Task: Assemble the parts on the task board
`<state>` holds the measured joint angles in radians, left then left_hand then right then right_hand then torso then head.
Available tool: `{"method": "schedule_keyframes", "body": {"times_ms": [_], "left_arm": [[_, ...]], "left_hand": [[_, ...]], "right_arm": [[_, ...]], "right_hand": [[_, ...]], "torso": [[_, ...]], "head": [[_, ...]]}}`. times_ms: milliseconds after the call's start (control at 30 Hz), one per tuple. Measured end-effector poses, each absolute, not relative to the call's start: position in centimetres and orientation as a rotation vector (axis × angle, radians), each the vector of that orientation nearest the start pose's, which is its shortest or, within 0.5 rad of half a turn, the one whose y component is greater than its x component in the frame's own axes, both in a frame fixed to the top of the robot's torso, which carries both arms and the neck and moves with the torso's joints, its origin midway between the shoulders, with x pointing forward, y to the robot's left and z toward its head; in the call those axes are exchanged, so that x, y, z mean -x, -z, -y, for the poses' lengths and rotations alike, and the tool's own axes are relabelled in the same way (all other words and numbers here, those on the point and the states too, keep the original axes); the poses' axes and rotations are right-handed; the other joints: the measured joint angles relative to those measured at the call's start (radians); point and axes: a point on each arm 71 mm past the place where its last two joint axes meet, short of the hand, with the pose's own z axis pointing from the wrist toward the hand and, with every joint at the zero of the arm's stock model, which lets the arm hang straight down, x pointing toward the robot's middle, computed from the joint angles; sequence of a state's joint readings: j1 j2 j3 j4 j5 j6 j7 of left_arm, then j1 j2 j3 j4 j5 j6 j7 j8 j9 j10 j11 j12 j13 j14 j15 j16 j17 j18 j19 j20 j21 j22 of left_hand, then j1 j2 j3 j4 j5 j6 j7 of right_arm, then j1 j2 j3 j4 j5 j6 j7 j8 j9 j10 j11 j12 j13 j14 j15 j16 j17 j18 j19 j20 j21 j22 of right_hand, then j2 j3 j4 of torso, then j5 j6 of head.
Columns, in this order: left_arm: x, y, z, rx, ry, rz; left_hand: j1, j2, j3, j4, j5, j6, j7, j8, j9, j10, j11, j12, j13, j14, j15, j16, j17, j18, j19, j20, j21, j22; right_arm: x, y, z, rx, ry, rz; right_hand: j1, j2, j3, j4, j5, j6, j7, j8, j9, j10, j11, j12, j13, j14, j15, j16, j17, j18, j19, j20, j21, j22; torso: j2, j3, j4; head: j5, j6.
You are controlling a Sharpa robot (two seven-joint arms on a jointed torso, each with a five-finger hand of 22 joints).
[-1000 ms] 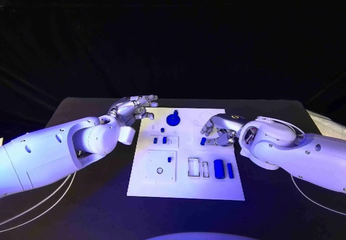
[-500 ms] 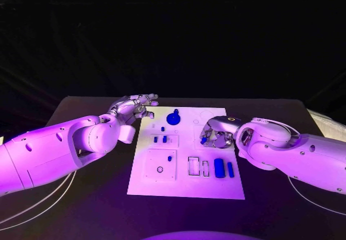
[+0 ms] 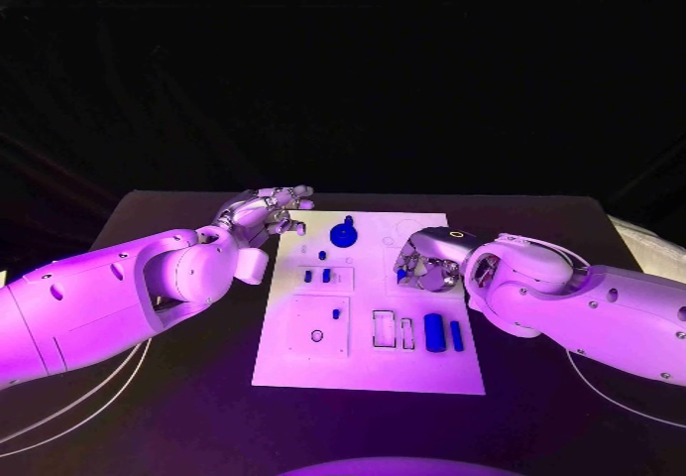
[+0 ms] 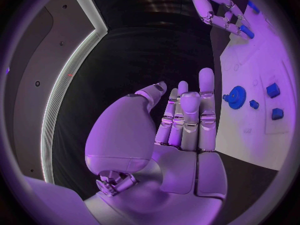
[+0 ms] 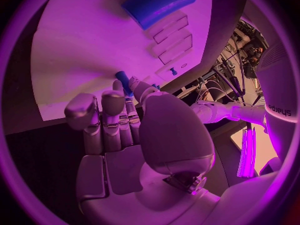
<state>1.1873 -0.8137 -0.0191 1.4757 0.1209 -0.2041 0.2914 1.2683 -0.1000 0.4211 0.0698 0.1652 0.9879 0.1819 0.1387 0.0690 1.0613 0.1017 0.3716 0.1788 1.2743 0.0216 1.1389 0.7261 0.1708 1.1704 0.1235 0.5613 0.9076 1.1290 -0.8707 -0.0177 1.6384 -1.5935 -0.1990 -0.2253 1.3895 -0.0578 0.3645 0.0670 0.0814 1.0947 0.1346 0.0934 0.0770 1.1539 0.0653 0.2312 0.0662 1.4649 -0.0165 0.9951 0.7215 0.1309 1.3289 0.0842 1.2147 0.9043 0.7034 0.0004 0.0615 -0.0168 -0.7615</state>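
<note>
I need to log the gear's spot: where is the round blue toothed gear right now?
In the head view the round blue toothed gear lies at the white task board's far end, beside the left hand and untouched by it.

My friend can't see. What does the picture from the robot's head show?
Two white robot arms reach over a white board on a black table. The right hand pinches a small blue peg above the board, while the left hand hovers with nothing in it by the board's far left corner. A blue gear and other small blue pieces sit on the board.
</note>
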Motion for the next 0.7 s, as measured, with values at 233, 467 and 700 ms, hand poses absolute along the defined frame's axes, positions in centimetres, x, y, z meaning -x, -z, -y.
{"method": "schedule_keyframes", "body": {"times_ms": [233, 467, 700], "left_arm": [[-49.7, 18.9, -20.4, 1.302, 1.617, -1.502], [-49.7, 19.0, -20.5, 1.303, 1.615, -1.502], [-49.6, 19.0, -20.4, 1.303, 1.617, -1.504]], "left_hand": [[0.000, 0.000, 0.000, 0.000, 0.000, 0.000, 0.000, 0.000, 0.000, 0.000, 0.000, 0.000, 0.000, 0.000, 0.000, 0.000, 0.006, 0.000, 0.000, 0.000, 0.000, 0.000], [0.000, 0.000, 0.000, 0.000, 0.000, 0.000, 0.000, 0.000, 0.000, 0.000, 0.000, 0.000, 0.000, 0.000, 0.000, 0.000, 0.005, 0.000, 0.000, 0.000, 0.000, 0.000], [0.004, 0.004, 0.000, 0.000, 0.000, -0.004, 0.004, 0.000, 0.000, 0.000, 0.000, 0.000, 0.000, 0.000, 0.000, 0.000, 0.000, 0.000, 0.000, 0.000, 0.000, 0.000]], "right_arm": [[-44.9, 20.1, 18.5, 0.228, -0.599, -1.736], [-44.2, 18.9, 19.2, 0.170, -0.668, -1.705], [-43.3, 18.0, 18.0, 0.162, -0.773, -1.685]], "right_hand": [[-0.002, 0.003, 0.018, 0.002, -0.003, 0.011, -0.004, 0.002, 0.004, 0.014, -0.003, -0.005, 0.001, 0.000, 0.000, 0.009, 0.010, 0.000, 0.003, -0.003, 0.009, 0.012], [0.000, 0.006, 0.025, 0.001, -0.003, 0.011, -0.004, 0.001, 0.004, 0.014, -0.003, -0.009, 0.001, 0.000, 0.000, 0.009, -0.001, 0.000, 0.003, -0.003, 0.009, 0.007], [0.000, 0.005, 0.025, 0.001, -0.004, 0.011, -0.004, 0.001, 0.004, 0.014, -0.003, -0.008, 0.001, 0.000, 0.000, 0.009, 0.002, 0.000, 0.003, -0.003, 0.009, 0.010]], "torso": [[-0.001, 0.0001, 0.0000], [-0.001, 0.0000, -0.0015], [-0.001, 0.0003, -0.0017]], "head": [[0.000, 0.000], [0.002, 0.004], [0.002, 0.009]]}}
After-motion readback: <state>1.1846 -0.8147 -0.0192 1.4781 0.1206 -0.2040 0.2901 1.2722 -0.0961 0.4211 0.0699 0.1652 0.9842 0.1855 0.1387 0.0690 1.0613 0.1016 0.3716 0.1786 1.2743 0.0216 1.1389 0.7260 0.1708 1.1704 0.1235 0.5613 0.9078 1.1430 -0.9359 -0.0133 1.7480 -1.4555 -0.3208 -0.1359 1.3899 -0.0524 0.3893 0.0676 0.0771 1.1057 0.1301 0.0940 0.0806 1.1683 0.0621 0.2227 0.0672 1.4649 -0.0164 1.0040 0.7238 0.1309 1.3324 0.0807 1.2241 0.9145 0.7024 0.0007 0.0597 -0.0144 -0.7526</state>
